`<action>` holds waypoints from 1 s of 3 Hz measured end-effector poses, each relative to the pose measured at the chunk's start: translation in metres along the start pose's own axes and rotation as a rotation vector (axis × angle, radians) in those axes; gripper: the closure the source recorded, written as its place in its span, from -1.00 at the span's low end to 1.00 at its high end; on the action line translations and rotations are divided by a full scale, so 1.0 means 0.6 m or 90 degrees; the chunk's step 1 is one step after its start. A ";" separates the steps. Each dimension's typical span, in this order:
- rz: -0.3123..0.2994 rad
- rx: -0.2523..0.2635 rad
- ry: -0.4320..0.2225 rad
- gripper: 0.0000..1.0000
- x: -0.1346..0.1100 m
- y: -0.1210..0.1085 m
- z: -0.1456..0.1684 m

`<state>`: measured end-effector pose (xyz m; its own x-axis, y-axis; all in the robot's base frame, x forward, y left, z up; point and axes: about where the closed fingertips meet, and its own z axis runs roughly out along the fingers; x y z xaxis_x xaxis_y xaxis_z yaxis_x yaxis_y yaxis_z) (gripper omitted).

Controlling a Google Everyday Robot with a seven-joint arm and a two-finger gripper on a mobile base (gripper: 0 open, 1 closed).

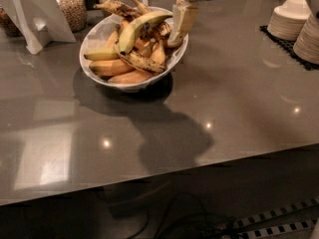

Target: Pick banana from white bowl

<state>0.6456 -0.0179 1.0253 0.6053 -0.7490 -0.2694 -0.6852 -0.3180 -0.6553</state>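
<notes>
The white bowl (102,36) sits at the back left of the grey table, piled with bananas. The banana (135,28), long, curved and greenish-yellow, lies on top of the pile, its tip pointing right toward the bowl's far right rim. Smaller orange-yellow bananas (112,66) and brown-speckled ones (142,61) lie under and around it. My gripper (182,23) hangs pale and cream-coloured over the bowl's right rim, just right of the banana's upper tip and close to it. I cannot tell whether it touches the banana.
Stacks of small white dishes (289,19) stand on a black mat (279,40) at the back right. A glass jar of grains (71,6) and white card stands (35,21) are at the back left. The table's front edge (199,171) runs across the lower part of the view.
</notes>
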 end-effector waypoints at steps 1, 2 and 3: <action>-0.035 -0.004 -0.009 -0.43 0.002 -0.002 0.022; -0.054 -0.008 -0.020 0.00 0.004 -0.003 0.040; -0.067 -0.011 -0.030 -0.05 0.004 -0.006 0.054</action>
<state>0.6627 0.0003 1.0042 0.6925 -0.6831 -0.2320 -0.6231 -0.4043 -0.6695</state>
